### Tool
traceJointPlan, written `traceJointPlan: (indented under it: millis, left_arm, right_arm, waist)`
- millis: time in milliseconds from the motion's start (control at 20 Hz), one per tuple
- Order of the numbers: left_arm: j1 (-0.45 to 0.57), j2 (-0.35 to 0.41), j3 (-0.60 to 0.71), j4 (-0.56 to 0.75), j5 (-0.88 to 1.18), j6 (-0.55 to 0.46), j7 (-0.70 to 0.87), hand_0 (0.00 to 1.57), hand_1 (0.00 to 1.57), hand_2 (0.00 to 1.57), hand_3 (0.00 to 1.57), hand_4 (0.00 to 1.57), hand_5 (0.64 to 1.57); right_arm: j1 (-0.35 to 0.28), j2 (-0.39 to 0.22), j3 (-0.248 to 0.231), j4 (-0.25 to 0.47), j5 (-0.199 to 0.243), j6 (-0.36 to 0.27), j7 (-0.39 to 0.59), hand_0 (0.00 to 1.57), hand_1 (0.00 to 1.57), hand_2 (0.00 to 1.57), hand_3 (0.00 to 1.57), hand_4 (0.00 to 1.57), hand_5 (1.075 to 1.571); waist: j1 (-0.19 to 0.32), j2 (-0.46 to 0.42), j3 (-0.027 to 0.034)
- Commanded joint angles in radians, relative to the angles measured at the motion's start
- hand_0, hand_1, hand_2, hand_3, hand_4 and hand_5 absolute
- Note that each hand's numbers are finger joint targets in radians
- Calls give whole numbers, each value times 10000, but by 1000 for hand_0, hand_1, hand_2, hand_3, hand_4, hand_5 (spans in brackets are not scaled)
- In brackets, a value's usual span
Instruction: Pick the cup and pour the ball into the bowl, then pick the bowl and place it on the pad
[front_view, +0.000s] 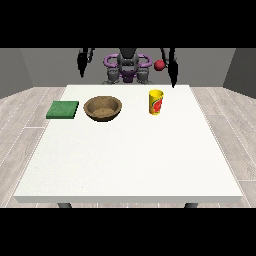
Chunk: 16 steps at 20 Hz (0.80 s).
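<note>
Presently nothing is lifted; by my reckoning this is the very start, the cup pick not yet begun.

Landmark: wooden bowl, sitting on the white table toward my side of it.

- Yellow cup, red mark on its side: upright, well apart from the bowl toward the view's right, on the same line across the table.
- Green pad: flat, just beside the bowl on the view's left, not touching it.
- Red ball: seen above and behind the cup, farther from the bowl than the cup is, close by my arm. Whether it hangs in air or rests on something, I cannot tell. It is not inside the cup from what shows.
- My hand at the view's right: hangs beyond the table's far edge, behind the cup as seen from the bowl. Nothing in it; how the fingers lie I cannot tell.
- My hand at the view's left: hangs beyond the far edge, behind the pad. Also holding nothing; finger spread unreadable.

Next move, as I judge it: bring the hand at the view's right forward and down to the cup, take it round the side, keep it upright until over the bowl.

Count: one bowl, one cup, one ball, one pad, two hands.
</note>
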Motion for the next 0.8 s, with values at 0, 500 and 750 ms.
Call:
traceJointPlan:
  millis: [0,500,750]
  left_arm:
    - [-5,221,50,-569,8,-15,323,0,0,0,0,664,1566]
    - [-229,-528,-439,-2883,1007,566,4108,0,0,0,0,635,1564]
    - [-1718,-453,-360,-3715,610,1270,4529,0,0,0,0,581,1560]
  right_arm:
    - [-44,-247,-58,-572,-1,48,379,0,0,0,0,875,1533]
    - [872,226,-192,-2293,-1411,-304,4255,0,0,0,0,860,1532]
    - [264,-186,-763,-3667,-1929,-265,4720,0,0,0,0,789,1548]
  waist:
    - [-3,-1462,60]
    - [-340,-4232,84]
    - [-515,-2511,83]
